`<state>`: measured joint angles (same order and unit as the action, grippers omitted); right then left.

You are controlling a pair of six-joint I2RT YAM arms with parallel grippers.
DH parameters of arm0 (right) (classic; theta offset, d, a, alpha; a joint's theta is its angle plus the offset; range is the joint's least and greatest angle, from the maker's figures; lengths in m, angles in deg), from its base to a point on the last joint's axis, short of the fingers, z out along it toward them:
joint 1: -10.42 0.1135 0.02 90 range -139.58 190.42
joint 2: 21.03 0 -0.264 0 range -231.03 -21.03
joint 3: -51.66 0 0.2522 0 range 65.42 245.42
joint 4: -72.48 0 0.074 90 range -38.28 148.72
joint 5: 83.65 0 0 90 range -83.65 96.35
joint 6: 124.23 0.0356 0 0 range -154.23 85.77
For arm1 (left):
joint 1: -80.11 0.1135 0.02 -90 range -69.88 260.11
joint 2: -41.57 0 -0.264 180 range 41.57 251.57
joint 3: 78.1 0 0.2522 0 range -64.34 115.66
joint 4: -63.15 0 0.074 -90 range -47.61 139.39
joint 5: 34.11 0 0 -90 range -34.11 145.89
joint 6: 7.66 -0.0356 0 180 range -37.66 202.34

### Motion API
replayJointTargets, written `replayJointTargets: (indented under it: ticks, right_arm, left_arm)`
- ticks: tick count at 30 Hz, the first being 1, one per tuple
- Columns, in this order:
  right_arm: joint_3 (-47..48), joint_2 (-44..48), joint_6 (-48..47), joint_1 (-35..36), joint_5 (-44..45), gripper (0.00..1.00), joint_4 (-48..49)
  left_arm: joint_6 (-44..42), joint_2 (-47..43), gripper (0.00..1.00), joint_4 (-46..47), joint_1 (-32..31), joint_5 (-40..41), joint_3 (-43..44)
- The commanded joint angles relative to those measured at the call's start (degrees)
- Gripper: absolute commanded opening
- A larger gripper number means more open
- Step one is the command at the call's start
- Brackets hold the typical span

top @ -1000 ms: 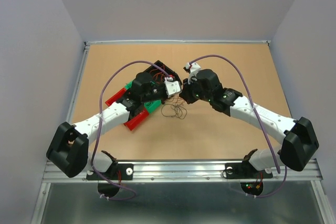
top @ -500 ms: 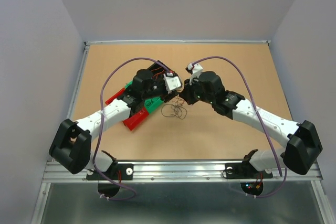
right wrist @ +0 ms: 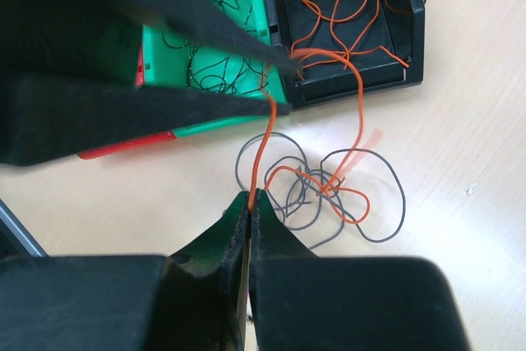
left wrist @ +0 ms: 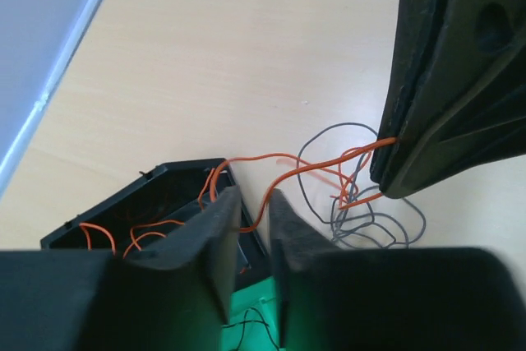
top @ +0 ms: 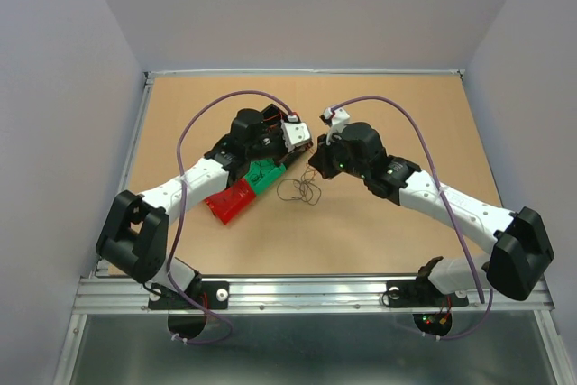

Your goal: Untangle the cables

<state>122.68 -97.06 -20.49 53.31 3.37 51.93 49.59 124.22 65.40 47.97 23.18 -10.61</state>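
A small clump of thin grey and orange cables (top: 298, 191) lies on the table between my two grippers. It also shows in the right wrist view (right wrist: 329, 187) and the left wrist view (left wrist: 370, 211). My right gripper (right wrist: 250, 196) is shut on one orange wire (right wrist: 263, 141), which runs up from the clump to the black bin. My left gripper (left wrist: 253, 203) hangs over the black bin's corner, jaws a little apart, with that orange wire (left wrist: 288, 172) passing across the gap. In the top view the left gripper (top: 288, 156) and the right gripper (top: 312, 169) nearly meet.
A black bin (right wrist: 415, 30) holds several orange wires. The green bin (right wrist: 156, 63) beside it holds dark wires, and a red bin (top: 225, 205) lies next to that. The bins sit left of centre under the left arm. Raised rails edge the table.
The left arm has swung back and slightly right over the bins, its gripper now over the black bin's corner. The right gripper has hardly moved, still on the orange wire.
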Motion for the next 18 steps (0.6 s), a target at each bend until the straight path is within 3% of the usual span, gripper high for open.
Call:
replayJointTargets:
  ticks: [1, 5, 10, 13, 18]
  right_arm:
    - [-0.9, 1.5, -0.2, 0.5, -0.8, 0.01, 3.5]
    - [-0.3, -0.5, -0.2, 0.5, 0.1, 0.01, 3.8]
    - [-2.0, -3.9, 1.2, 0.5, 7.9, 0.1, 7.9]
    - [-3.8, -7.7, 2.9, 0.5, 13.0, 0.11, 13.5]
    - [-2.3, -15.9, 5.2, 0.5, 17.7, 0.13, 16.4]
  left_arm:
    - [-0.9, 2.5, 0.22, -3.7, -0.1, -3.1, 5.0]
    - [-1.3, 2.8, 0.0, -5.5, -0.1, -4.4, 6.1]
    - [2.0, -1.2, 0.0, -5.7, -0.2, -3.1, 7.7]
    - [5.7, -4.1, 0.0, -9.5, -0.1, -5.5, 13.0]
    - [10.4, -5.1, 0.0, -18.5, -0.2, -5.5, 32.8]
